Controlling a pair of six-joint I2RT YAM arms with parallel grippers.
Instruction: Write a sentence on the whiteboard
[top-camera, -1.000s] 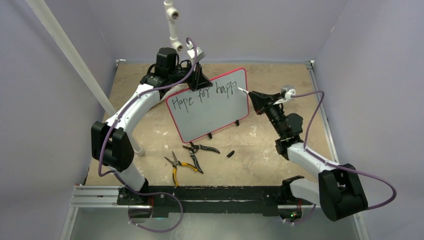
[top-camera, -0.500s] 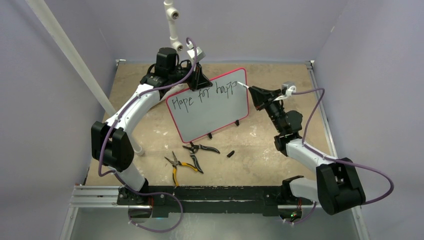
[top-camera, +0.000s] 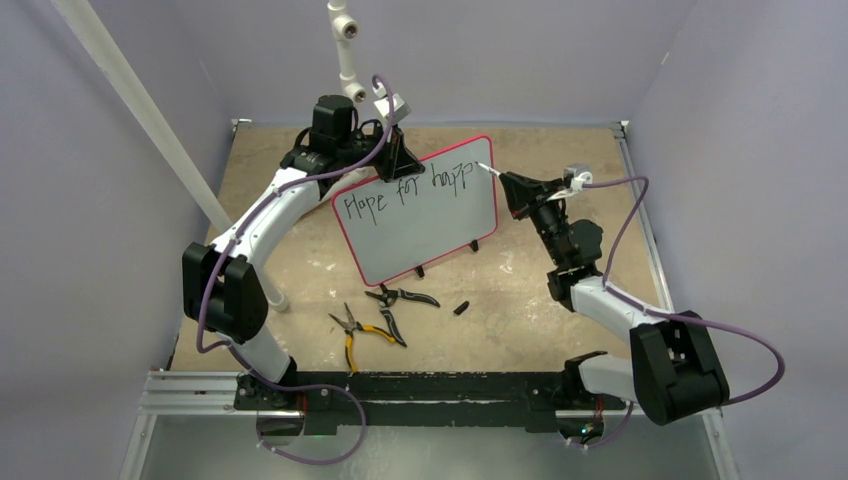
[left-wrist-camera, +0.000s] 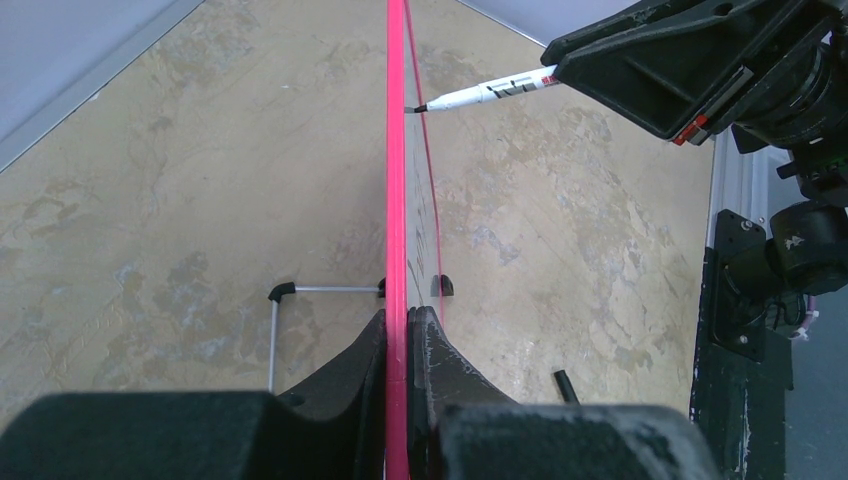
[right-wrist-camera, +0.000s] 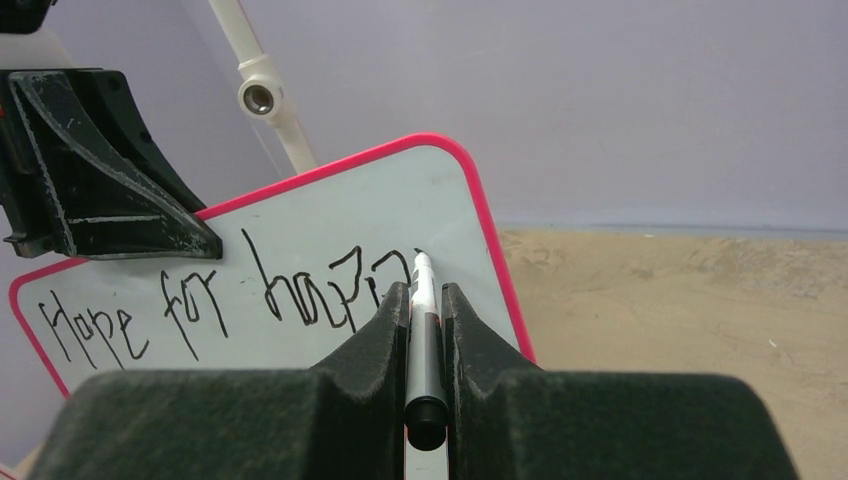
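Observation:
The whiteboard (top-camera: 420, 235), red-framed, stands tilted on its black feet in the middle of the table. My left gripper (top-camera: 400, 165) is shut on its top edge; in the left wrist view the fingers (left-wrist-camera: 430, 345) pinch the red frame (left-wrist-camera: 397, 200). The sentence (top-camera: 405, 195) reads "Hope for happ" in black, with a short stroke after it. My right gripper (right-wrist-camera: 425, 290) is shut on a white and grey marker (right-wrist-camera: 424, 320). The marker's tip (top-camera: 485, 169) touches the board near its top right corner, right after the last letter (right-wrist-camera: 350, 290).
Two pairs of pliers lie in front of the board, one black-handled (top-camera: 403, 297), one yellow-handled (top-camera: 352, 335). A small black marker cap (top-camera: 461, 307) lies to their right. A white pipe (top-camera: 150, 130) slants across the left, and another (top-camera: 345, 45) hangs at the back.
My right gripper has carried the marker tip a little up and to the right on the board, leaving a short new stroke after "happ". The left arm and board have stayed still.

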